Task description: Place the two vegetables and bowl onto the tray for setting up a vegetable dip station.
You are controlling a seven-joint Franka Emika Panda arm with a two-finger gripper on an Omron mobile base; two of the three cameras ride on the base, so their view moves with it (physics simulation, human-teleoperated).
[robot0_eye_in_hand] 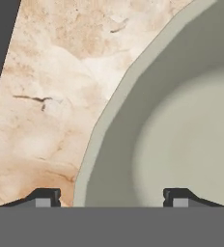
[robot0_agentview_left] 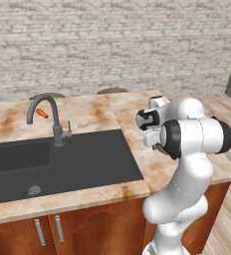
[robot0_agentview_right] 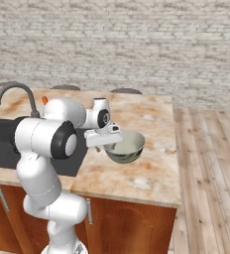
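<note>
Marble-patterned counter (robot0_agentview_right: 137,178) before a pale brick wall, where the robot's tool (robot0_eye_in_hand: 106,198) straddles the near rim of the off-white bowl (robot0_agentview_right: 129,146), one tip outside on the stone, one inside. The jaws stand apart and grip nothing yet. Far off, behind the sink (robot0_agentview_left: 62,159) and tap (robot0_agentview_left: 50,117), lies the orange carrot (robot0_agentview_left: 42,114). Risk from here: a thin, curved wall offers little purchase, so an off-centre pinch could tip the bowl or let it slide free.
</note>
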